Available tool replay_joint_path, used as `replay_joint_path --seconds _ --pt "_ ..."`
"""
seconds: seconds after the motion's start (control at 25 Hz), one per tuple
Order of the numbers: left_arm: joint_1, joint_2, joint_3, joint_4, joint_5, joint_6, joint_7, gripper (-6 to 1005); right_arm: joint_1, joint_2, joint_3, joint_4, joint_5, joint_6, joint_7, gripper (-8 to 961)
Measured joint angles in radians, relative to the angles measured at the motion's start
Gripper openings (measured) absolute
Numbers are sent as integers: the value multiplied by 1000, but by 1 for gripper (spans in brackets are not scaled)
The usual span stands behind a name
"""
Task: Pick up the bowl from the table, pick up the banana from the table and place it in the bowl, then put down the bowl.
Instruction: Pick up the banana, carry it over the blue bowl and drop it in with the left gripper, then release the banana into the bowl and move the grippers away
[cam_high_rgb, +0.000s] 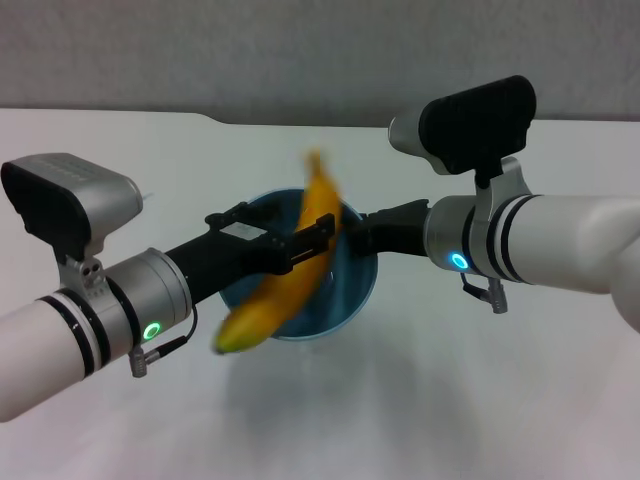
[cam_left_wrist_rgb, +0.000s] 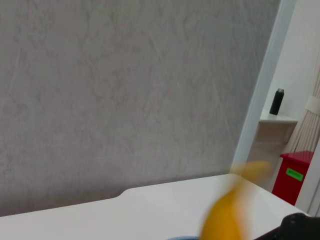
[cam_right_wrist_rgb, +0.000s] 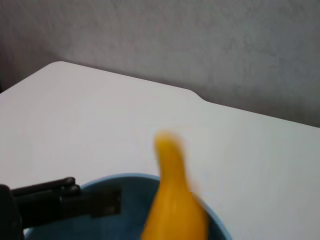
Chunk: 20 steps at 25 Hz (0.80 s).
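Both arms are meeting over the bowl (cam_high_rgb: 335, 290): right jaws gripping its rim, left jaws' state I cannot tell. Blurred banana (cam_high_rgb: 285, 270) is tipping beside them and may fall outside.

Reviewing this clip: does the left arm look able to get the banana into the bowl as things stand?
Probably yes. The left gripper is over the bowl, with the banana blurred above its open mouth. The right gripper is at the right rim, apparently holding the bowl, not blocking it.
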Motion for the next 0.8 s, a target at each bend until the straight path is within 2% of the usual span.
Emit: replay_joint_path --seconds 0.24,0.6,0.8 --pt "9 2 -15 -4 -13 3 7 902 -3 0 6 -6 1 0 0 45" --pt "34 6 -81 -10 25 12 8 902 -7 -1 21 -56 29 -16 0 46" --pt "75 7 -172 -13 81 13 -2 901 55 -2 61 -171 101 -68 0 46"
